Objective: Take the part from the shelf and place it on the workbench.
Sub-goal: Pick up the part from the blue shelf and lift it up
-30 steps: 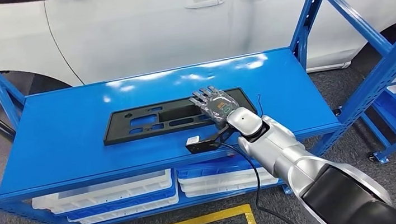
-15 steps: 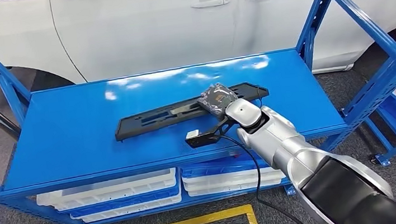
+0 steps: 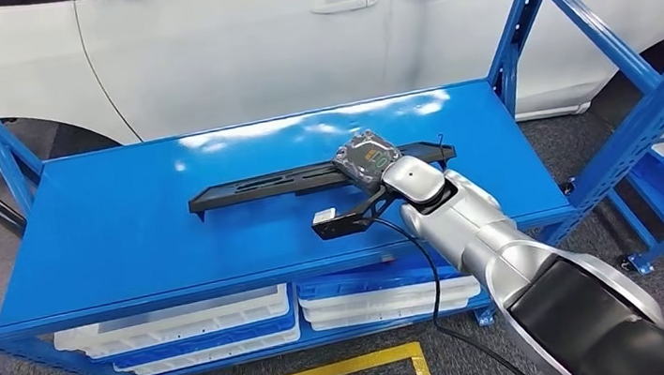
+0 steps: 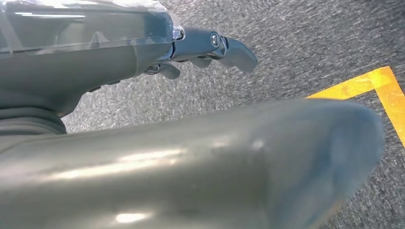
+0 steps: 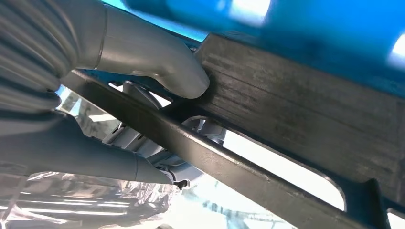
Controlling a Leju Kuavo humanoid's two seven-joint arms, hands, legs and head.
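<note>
Black plastic part (image 3: pixel 308 178), long and flat with cut-out slots, was tilted up on its edge above the blue shelf (image 3: pixel 125 230), seen from the head view. The right robot hand (image 3: pixel 367 161) was clamped on the part a little right of the part's middle, well short of the tip. In the right wrist view the thick grey thumb (image 5: pixel 157 62) pressed on one face of the part while darker fingers (image 5: pixel 143 143) wrapped round a bar of it from the other side. The part's far left end sat low, close to the shelf; whether it touched could not be told. Behind the part stood a white car (image 3: pixel 246 46). Below the part, under the shelf, lay white trays (image 3: pixel 183 322).

The left robot hand (image 4: pixel 205 45) hung over grey carpet, its fingers loosely apart and holding nothing.

The step in hand appeared to be lifting the part clear of the shelf. Because the grip was right of the middle, the long free end would likely sag and swing, so a slow, level lift seemed wise, with the grip kept firm. The part should probably clear the shelf fully before any turn, and its right tip stayed near the blue upright (image 3: pixel 517 25), which could catch it. No workbench was visible.
</note>
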